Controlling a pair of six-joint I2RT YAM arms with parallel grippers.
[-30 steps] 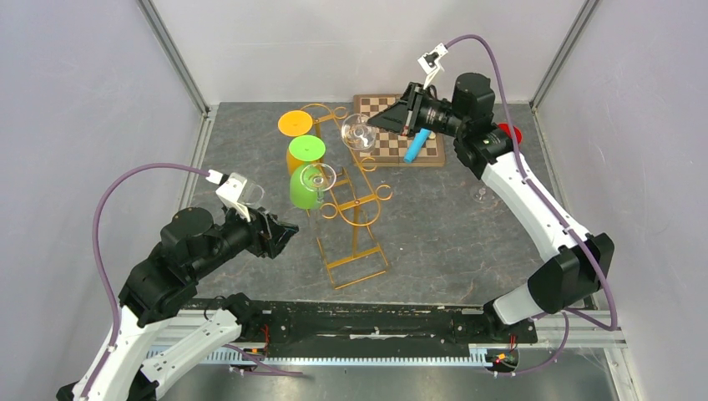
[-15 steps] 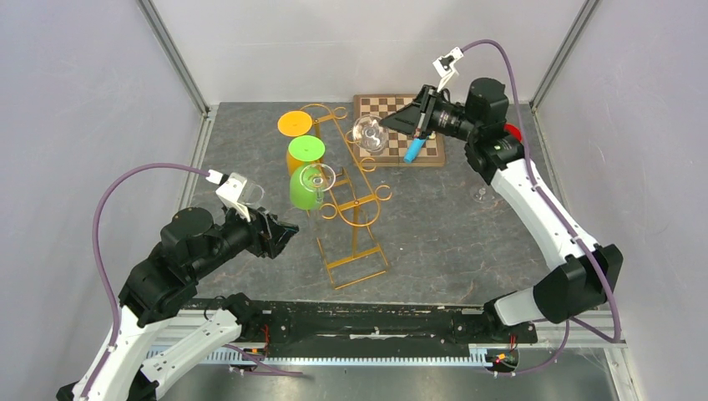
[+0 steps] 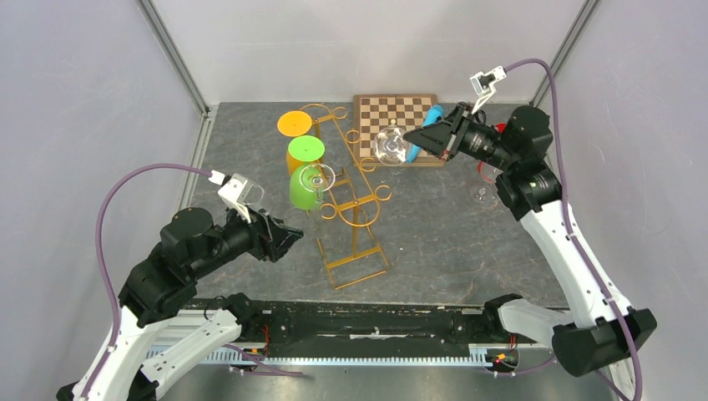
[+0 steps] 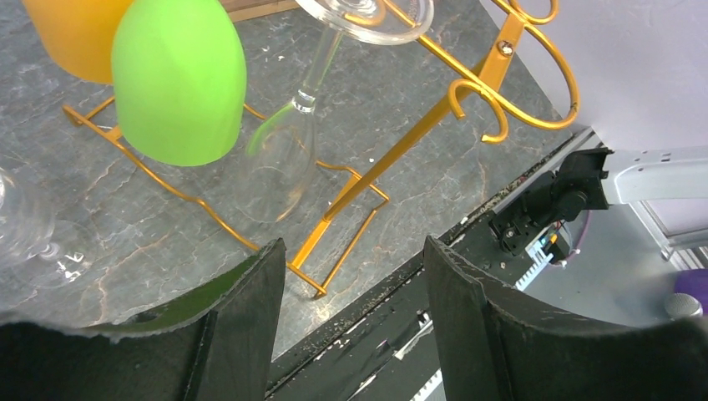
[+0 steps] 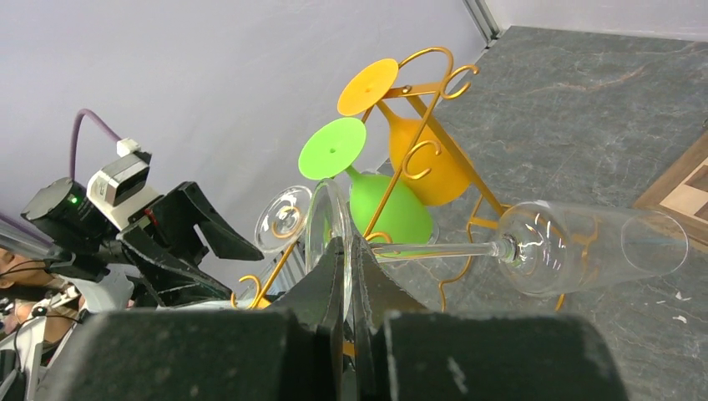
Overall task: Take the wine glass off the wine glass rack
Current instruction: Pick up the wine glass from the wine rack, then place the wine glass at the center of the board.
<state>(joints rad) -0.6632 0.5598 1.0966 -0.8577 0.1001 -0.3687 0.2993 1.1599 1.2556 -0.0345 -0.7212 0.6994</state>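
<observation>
The right arm (image 3: 558, 238) rises from the near edge to the right of the tall gold wire wine glass rack (image 3: 355, 213) and folds back leftward at the elbow. Its right gripper (image 3: 417, 144) points at the rack's far end. Its jaws are pinched tight on the round foot of a clear wine glass (image 3: 391, 146), which hangs upside down in the air with the bowl toward the tabletop. The glass is just right of the upper scroll hooks and seemingly free of them. The left arm (image 3: 167, 271) crouches low to the near left of the rack. Its left gripper (image 3: 284, 240) is aimed at the rack with jaws spread wide and nothing between them. The dark grey stone-patterned tabletop (image 3: 451, 242) is walled by pale panels on 3 sides. A wooden chessboard (image 3: 399, 113) lies behind the rack to the right. On the rack's left side 3 glasses hang upside down: an orange plastic glass (image 3: 295, 123) farthest, a green plastic glass (image 3: 306, 149) in the middle, and a second clear glass (image 3: 318, 176) nearest. Bare tabletop lies open to the near right of the rack as far as the right wall. The strip left of the rack is narrower.
</observation>
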